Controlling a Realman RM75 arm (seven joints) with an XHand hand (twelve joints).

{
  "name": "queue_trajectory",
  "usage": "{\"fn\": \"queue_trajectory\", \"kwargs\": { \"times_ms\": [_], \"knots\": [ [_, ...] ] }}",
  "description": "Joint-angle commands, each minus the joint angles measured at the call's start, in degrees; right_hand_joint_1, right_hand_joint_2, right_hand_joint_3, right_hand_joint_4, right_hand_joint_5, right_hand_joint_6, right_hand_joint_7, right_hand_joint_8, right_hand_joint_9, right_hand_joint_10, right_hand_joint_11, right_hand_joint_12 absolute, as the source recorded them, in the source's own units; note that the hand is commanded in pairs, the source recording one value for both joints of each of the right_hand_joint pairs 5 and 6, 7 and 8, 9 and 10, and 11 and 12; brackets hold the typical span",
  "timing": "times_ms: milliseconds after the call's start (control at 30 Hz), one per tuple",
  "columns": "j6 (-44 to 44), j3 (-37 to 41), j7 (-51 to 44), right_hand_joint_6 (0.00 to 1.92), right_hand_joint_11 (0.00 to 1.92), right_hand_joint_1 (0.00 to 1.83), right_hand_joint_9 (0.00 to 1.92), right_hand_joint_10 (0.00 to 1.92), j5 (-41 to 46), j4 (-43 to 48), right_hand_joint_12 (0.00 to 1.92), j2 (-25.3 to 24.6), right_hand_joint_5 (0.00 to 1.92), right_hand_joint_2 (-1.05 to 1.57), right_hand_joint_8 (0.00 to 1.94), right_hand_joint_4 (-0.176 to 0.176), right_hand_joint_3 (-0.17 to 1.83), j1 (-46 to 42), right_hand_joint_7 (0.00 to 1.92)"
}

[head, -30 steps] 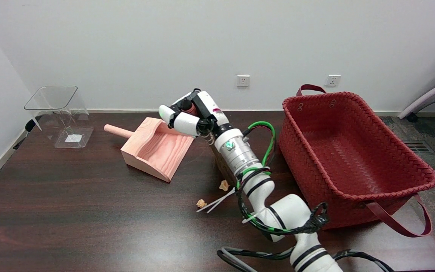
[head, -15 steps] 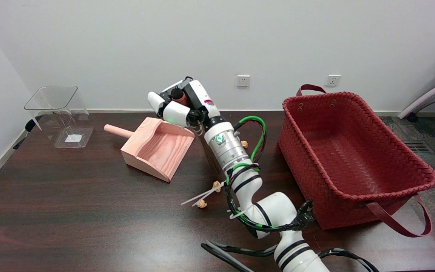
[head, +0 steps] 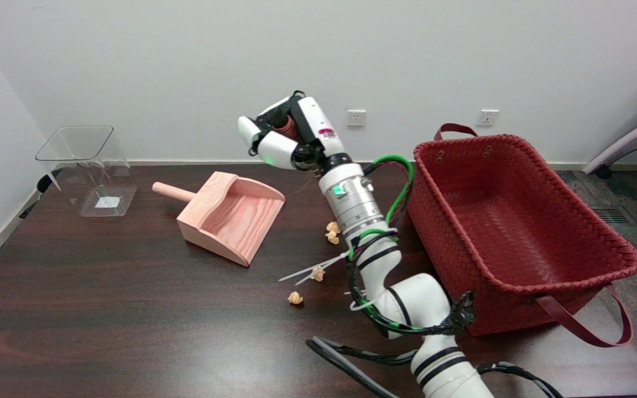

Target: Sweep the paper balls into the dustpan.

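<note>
Pale pink wooden dustpan (head: 231, 218) lies on the dark wooden table (head: 103, 309), its mouth toward four small crumpled tan paper balls (head: 332, 227) scattered right of it. My right hand (head: 288, 135) hangs above the dustpan's far right corner, fingers clamped around a reddish-brown brush handle (head: 288, 127).
</note>
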Motion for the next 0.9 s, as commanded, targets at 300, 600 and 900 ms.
{"fn": "queue_trajectory", "kwargs": {
  "times_ms": [300,600,900],
  "knots": [
    [5.45,5.41,6.97,1.92,1.92,0.99,1.92,1.92,-0.11,0.69,1.92,14.51,1.92,1.57,1.92,0.000,1.18,-1.99,1.92],
    [2.08,5.88,10.45,1.92,1.92,0.99,1.92,1.92,-0.11,-7.80,1.92,14.78,1.92,1.57,1.92,0.000,1.24,-0.83,1.92],
    [-2.25,4.92,10.83,1.92,1.92,0.98,1.92,1.92,-0.11,-15.77,1.92,12.69,1.92,1.57,1.92,0.000,1.31,1.45,1.92]
  ]
}}
